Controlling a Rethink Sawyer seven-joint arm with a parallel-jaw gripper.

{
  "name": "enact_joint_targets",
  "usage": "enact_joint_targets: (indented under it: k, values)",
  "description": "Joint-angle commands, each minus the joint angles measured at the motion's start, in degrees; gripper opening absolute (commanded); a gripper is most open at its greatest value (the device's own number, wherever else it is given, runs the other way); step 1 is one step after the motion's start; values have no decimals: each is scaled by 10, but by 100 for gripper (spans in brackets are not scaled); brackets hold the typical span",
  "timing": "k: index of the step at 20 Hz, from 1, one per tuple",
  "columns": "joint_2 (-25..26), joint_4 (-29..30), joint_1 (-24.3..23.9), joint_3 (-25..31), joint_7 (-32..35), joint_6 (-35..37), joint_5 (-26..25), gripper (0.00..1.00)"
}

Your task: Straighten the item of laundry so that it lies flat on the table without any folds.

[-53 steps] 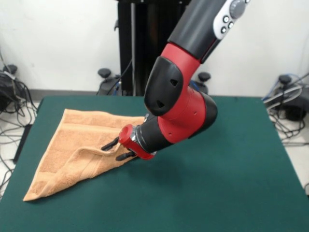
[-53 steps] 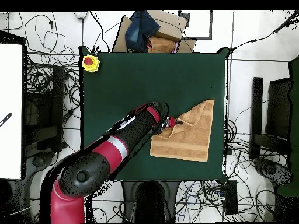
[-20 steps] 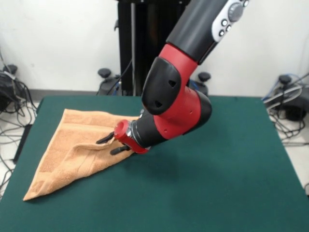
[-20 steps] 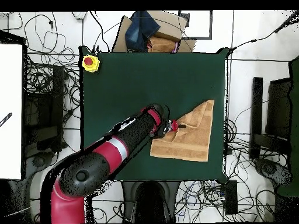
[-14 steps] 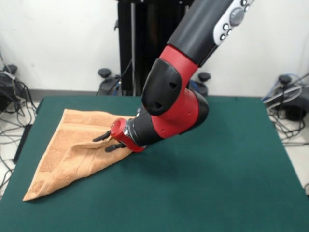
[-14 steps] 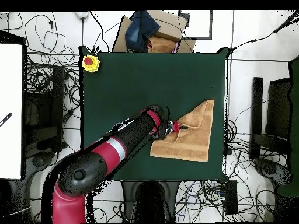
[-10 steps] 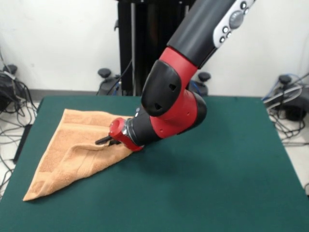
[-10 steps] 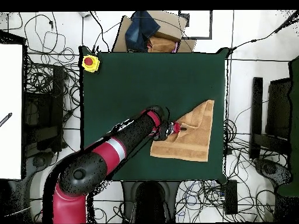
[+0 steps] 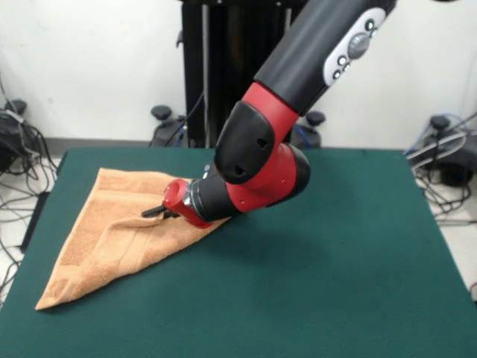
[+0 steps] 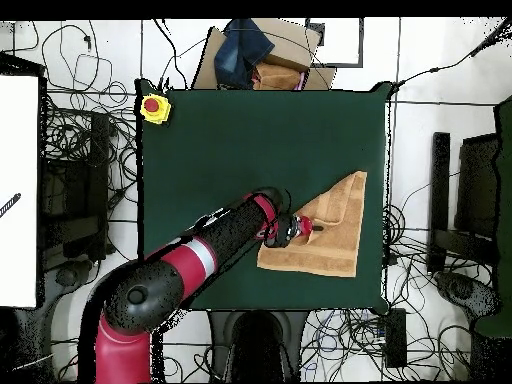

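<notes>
Peach towel (image 9: 112, 231) (image 10: 325, 235) lies folded into a triangle near one table (image 9: 335, 283) (image 10: 220, 140) edge. Gripper (image 9: 153, 212) (image 10: 312, 227) low over the fold, fingers pinched together on the towel's folded layer.

Front camera sits across table (image 9: 335, 283) from me, faces my arm (image 9: 257, 168) head-on, fairly near, slightly raised; table fills lower frame. Overhead camera looks straight down from high up, my base at bottom (turned half round against front view). Both share green tabletop, towel (image 10: 325, 235), my arm.
</notes>
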Motion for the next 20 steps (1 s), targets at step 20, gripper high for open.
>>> enact_joint_targets:
  k: [20]
  values:
    - [-127,-167,-70,89,107,182,129,0]
